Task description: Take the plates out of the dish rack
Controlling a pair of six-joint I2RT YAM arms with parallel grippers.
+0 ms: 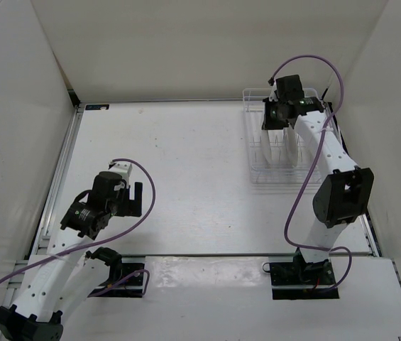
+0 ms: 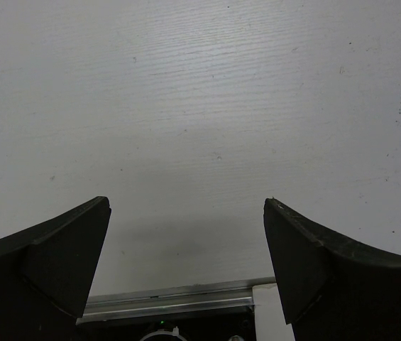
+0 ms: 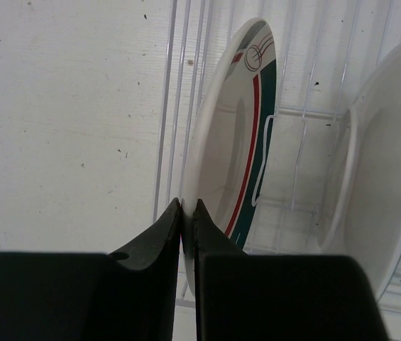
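The white wire dish rack point(image 1: 257, 165) stands at the far right of the table, with plates on edge between its prongs. In the right wrist view my right gripper point(image 3: 188, 206) is shut on the rim of the plate with the green-and-red band point(image 3: 232, 128), which stands upright in the rack point(image 3: 179, 85). A second white plate point(image 3: 377, 177) stands to its right. In the top view the right gripper point(image 1: 275, 121) is over the rack's left part and the plates point(image 1: 290, 145) show edge-on. My left gripper point(image 1: 130, 199) is open and empty over bare table point(image 2: 186, 202).
White walls enclose the table on the left, back and right; the rack sits close to the right wall. A purple cable point(image 1: 306, 60) loops over the rack from the right arm. A metal rail point(image 2: 172, 298) marks the near table edge.
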